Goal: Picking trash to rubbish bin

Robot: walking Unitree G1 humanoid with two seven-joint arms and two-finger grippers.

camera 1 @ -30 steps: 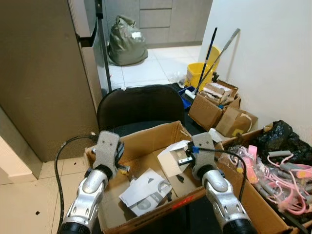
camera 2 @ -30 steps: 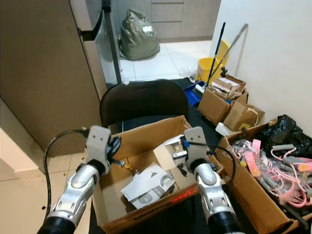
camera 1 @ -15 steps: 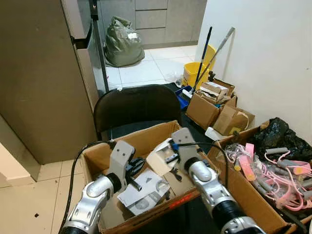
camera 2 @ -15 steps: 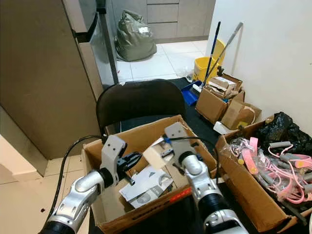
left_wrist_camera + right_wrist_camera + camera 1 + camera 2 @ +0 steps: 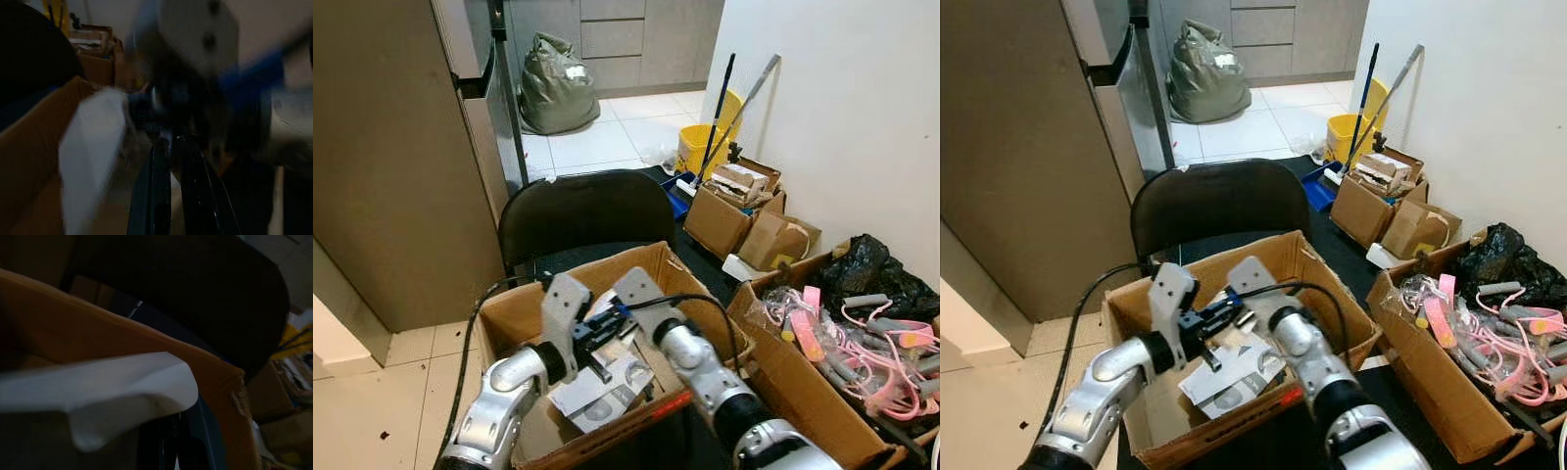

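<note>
Grippers meet over the open cardboard box (image 5: 509, 308) that sits in front of a black chair (image 5: 582, 211); I see the left gripper (image 5: 599, 343) reaching in from the left wall side, its two black fingers close together, and in the left wrist view they run nearly parallel with a thin gap, though I cannot tell whether anything sits between them. Right gripper (image 5: 612, 311) crosses in from the right and points toward the left one, almost touching it; a pale piece of paper trash (image 5: 122, 382) lies right at its fingers in the right wrist view, but I cannot tell if the fingers are clamped on it. White printed paper (image 5: 602, 387) lies flat on the box floor below both grippers. Second box with pink cables (image 5: 871, 352) stands just to the right; yellow mop bucket (image 5: 700, 147) and a green-grey sack (image 5: 553, 83) stand well beyond the chair
</note>
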